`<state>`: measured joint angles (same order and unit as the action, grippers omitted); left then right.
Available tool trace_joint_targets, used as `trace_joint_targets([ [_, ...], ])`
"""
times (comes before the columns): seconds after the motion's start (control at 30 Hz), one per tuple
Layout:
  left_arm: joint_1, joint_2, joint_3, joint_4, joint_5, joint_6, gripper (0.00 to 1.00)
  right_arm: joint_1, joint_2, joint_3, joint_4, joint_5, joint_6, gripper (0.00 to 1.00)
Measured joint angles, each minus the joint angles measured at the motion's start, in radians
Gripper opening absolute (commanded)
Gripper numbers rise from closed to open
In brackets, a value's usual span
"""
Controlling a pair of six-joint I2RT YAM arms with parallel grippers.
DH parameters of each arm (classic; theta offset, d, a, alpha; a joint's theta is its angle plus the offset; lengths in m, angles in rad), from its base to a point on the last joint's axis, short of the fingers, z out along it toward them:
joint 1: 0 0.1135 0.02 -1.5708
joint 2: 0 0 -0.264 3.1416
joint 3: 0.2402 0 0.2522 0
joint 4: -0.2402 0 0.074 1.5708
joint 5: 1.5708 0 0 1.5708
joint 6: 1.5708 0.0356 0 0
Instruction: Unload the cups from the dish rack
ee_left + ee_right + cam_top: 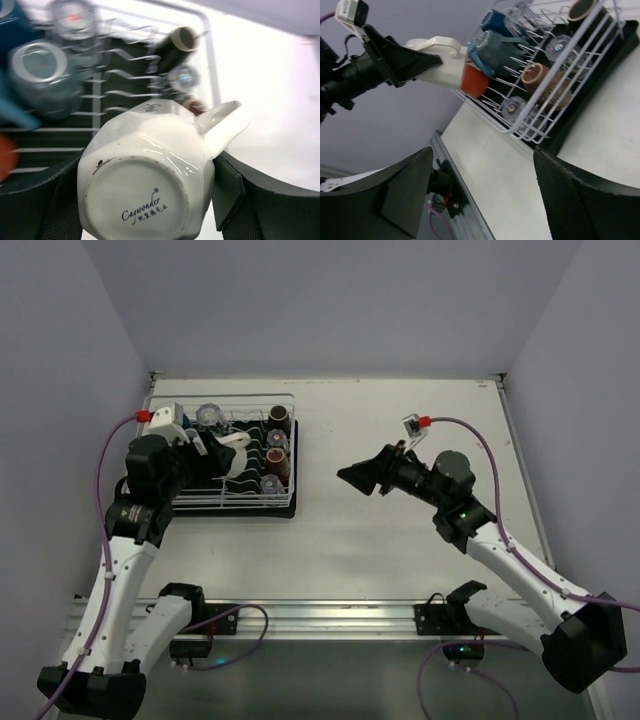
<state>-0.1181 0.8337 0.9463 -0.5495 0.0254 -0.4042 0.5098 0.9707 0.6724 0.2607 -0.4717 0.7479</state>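
Note:
My left gripper (224,452) is shut on a cream mug (237,454) just above the dish rack (240,503). In the left wrist view the mug (145,170) fills the space between the jaws, bottom towards the camera and handle up to the right. The right wrist view shows the same mug (442,67) lifted over the rack. Still in the rack are dark brown cups (277,439), glass tumblers (210,415), a teal mug (492,45) and an orange cup (474,80). My right gripper (355,478) hangs open over the mid table, holding nothing.
The rack sits at the table's far left, close to the left wall. A metal rail (320,618) runs along the near edge between the arm bases. Bare table surface (400,540) lies between the rack and my right arm.

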Motion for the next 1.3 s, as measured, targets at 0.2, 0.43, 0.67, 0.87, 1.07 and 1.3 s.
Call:
trace_joint_targets([
  [0.2,-0.018,-0.030,-0.099,0.302,0.307,-0.190,0.00,0.075,0.062,-0.001,0.216,-0.021,0.087,0.70],
  [0.43,-0.109,-0.007,-0.182,0.584,0.456,-0.382,0.00,0.195,0.174,0.029,0.359,-0.017,0.097,0.70],
  [0.67,-0.212,-0.007,-0.236,0.790,0.518,-0.507,0.00,0.219,0.258,0.113,0.399,-0.018,0.097,0.64],
  [0.87,-0.235,-0.009,-0.311,0.869,0.521,-0.581,0.00,0.243,0.288,0.161,0.416,-0.021,0.091,0.60],
  [1.07,-0.269,-0.010,-0.356,0.927,0.482,-0.652,0.12,0.257,0.344,0.167,0.494,-0.056,0.129,0.38],
  [1.3,-0.291,-0.035,-0.381,1.000,0.460,-0.739,0.51,0.266,0.334,0.106,0.656,-0.073,0.198,0.00],
])
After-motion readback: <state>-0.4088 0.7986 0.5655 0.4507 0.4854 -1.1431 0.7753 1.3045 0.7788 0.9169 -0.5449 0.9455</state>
